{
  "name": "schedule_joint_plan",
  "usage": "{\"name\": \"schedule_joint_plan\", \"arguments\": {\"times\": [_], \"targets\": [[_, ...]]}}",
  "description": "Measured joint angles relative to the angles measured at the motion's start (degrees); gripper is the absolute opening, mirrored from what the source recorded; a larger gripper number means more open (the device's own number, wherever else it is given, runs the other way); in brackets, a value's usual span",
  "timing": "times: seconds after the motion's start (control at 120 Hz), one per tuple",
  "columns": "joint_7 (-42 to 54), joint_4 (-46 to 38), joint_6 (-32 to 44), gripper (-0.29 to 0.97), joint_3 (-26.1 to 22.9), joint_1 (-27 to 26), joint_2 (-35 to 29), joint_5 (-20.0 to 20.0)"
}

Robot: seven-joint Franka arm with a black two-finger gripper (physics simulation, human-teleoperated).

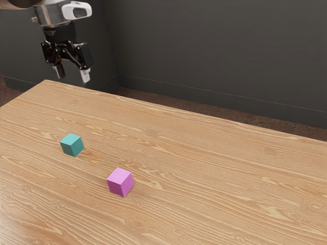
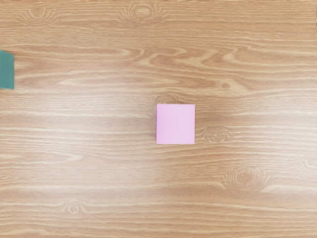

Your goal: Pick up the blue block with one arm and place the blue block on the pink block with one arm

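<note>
The jaws are held open and empty, high above the worktop (image 1: pixel 214 153). The blue block (image 1: pixel 72 145) is seen near the pink block (image 1: pixel 120 181), not touching

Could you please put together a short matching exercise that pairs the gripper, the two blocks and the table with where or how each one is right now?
Things:
1. gripper
2. blue block
3. pink block
4. table

Descriptions:
A. resting on the wood, to the exterior view's right of the other block
B. open and empty, high above the wood
C. wood-grained, carrying both blocks
D. resting on the wood, to the exterior view's left of the other block, not touching it

Pairs: 1-B, 2-D, 3-A, 4-C
</note>
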Motion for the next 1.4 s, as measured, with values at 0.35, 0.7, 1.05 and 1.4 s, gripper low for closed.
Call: {"name": "schedule_joint_plan", "arguments": {"times": [0.35,0.7,1.05,1.4], "targets": [[0.1,15.5,-2.7,0.68,-4.8,1.7,-0.7,0.1],[0.1,17.1,-7.2,0.68,-10.3,-3.4,7.7,4.7],[1.4,-7.9,11.8,0.68,4.3,-2.6,10.3,7.2],[13.0,1.6,25.6,0.68,17.8,0.8,31.3,-6.3]]}}
